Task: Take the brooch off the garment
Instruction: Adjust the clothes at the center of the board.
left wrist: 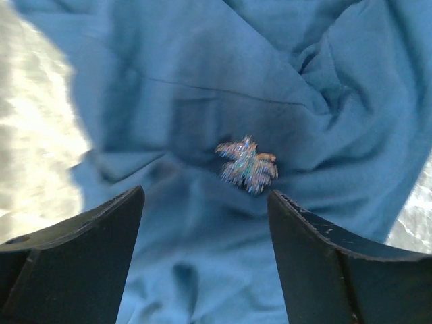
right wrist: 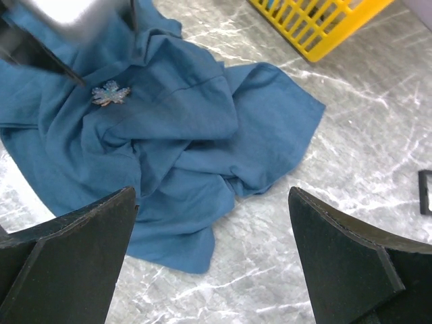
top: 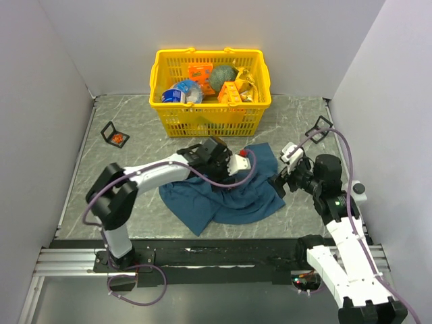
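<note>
A crumpled blue garment (top: 229, 201) lies on the marble table in front of the arms. Pinned on it is the brooch (left wrist: 247, 165), a small glittery silver-blue flower shape, which the right wrist view also catches, the brooch (right wrist: 111, 93) sitting near the cloth's upper left. My left gripper (left wrist: 206, 196) hovers open just above the garment (left wrist: 202, 81), the brooch lying slightly beyond the gap between its fingers and touching neither. My left gripper (top: 226, 169) hides the brooch in the top view. My right gripper (top: 280, 181) stands open and empty at the garment's right edge, over the garment (right wrist: 175, 121) and bare table.
A yellow basket (top: 209, 118) holding boxes and other items stands behind the cloth. At the far left sits a small open black box (top: 115, 133) with an orange-red bit inside. Another black frame (top: 322, 126) lies at the back right.
</note>
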`<state>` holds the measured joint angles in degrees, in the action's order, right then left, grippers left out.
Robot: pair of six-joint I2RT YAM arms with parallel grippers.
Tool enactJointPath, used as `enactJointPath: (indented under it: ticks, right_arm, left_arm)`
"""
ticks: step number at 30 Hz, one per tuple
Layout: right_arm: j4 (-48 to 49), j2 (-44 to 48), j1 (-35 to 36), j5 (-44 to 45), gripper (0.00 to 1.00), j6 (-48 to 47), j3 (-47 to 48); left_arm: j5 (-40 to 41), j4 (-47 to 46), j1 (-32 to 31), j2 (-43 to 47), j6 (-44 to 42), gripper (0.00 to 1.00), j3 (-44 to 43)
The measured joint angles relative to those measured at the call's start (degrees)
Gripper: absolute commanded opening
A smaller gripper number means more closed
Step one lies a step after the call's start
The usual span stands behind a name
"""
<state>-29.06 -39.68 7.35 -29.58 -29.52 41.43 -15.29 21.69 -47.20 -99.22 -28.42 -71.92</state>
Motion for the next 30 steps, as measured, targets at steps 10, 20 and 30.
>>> enactJointPath:
  ticks: [10,20,30]
  right_arm:
    - [0.3,3.8,-5.3,-1.7,1.00,0.1,-1.0]
    - [0.3,3.3,-5.4,-4.3,1.00,0.1,-1.0]
    - [0.3,2.8,-5.4,-6.2,1.00,0.1,-1.0]
  left_arm:
    - [5.0,-0.4,-0.7,-8.9,1.7,0.01,-5.2]
    - [14.6,-7.8,1.0,0.6,7.5,0.01,6.6]
    - [13.6,-6.1,1.5,4.7,9.1,0.50,7.4]
